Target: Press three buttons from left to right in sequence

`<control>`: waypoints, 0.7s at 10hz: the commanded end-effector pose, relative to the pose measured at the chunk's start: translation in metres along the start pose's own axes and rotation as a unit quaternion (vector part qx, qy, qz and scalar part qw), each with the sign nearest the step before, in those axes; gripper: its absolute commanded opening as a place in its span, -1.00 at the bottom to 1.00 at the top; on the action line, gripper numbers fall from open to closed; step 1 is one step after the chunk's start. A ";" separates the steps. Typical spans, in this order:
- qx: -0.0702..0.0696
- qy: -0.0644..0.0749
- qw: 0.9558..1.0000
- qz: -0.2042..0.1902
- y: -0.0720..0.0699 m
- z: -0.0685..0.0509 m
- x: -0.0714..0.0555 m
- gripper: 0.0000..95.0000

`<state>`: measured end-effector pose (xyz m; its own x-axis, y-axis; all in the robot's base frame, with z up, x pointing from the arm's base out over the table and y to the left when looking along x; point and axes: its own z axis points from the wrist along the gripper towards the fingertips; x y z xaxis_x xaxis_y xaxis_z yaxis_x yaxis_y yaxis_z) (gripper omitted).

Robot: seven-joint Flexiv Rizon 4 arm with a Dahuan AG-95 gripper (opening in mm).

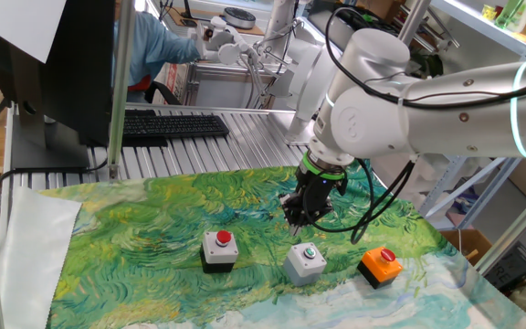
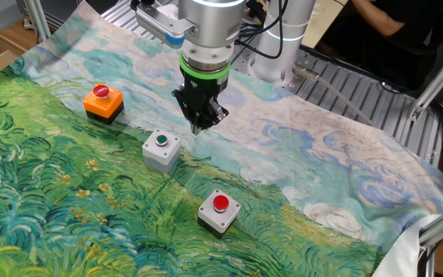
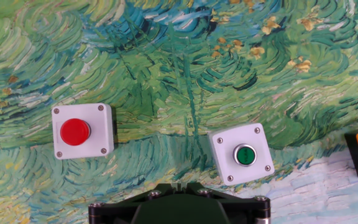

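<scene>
A counter of ribbed metal slats carries a painted cloth of swirling green, yellow and pale blue brushwork; a flat black computer keyboard lies on the bare slats at the far edge in one fixed view, and a person in a blue top sits beyond it. Three small push-button boxes stand in a row on the cloth, well apart from one another, toward the near edge in that view; the black-and-white square box with a red round button is the left one; the grey square box with a green round button is in the middle; the orange box with a red round button is toward the right edge. The white arm with a green ring at its wrist reaches in from the right; its dark pincer points down at the cloth, on the far side of the grey box and touching none of the boxes; its fingers are together; the hand view shows only the dark base at the bottom, with the first two boxes ahead and an orange corner at the right.
</scene>
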<state>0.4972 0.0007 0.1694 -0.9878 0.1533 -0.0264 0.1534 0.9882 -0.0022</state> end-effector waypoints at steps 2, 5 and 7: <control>0.001 -0.001 1.000 -0.003 0.000 0.000 0.000 -1.00; 0.000 0.001 1.000 -0.006 0.000 0.000 0.000 -1.00; -0.001 0.001 1.000 -0.006 0.000 0.000 0.000 -1.00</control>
<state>0.4973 0.0003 0.1691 -0.9894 0.1425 -0.0261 0.1426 0.9898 -0.0018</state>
